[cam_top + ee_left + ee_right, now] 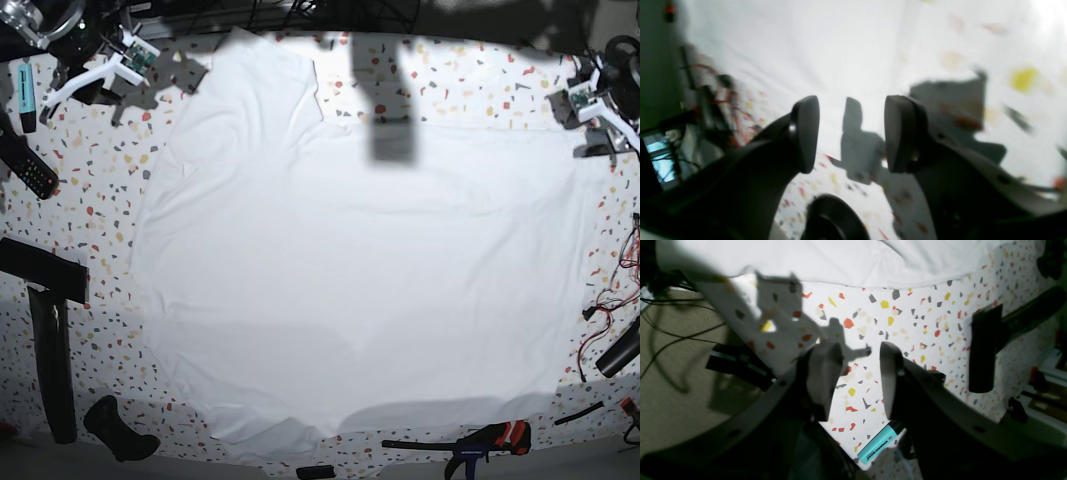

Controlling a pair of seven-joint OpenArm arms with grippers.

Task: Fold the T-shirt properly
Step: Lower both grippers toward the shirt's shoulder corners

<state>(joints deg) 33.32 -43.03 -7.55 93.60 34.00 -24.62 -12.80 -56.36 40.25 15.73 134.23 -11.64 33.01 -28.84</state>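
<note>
The speckled terrazzo tabletop (100, 170) filled my base view, with the white T-shirt (350, 270) spread flat across most of it. My right gripper (860, 373) hung with its jaws parted and empty over bare tabletop; the shirt's edge (840, 263) lay a short way beyond its fingertips, apart from them. A turquoise highlighter (878, 443) lay under that gripper, and a black bar (982, 350) off to its side. My left gripper (851, 133) also stood open, holding nothing, and the shirt (806, 50) stretched ahead of its fingers. From the base view, the shirt's long axis ran left to right, with one sleeve (265, 75) pointing toward the far edge.
</note>
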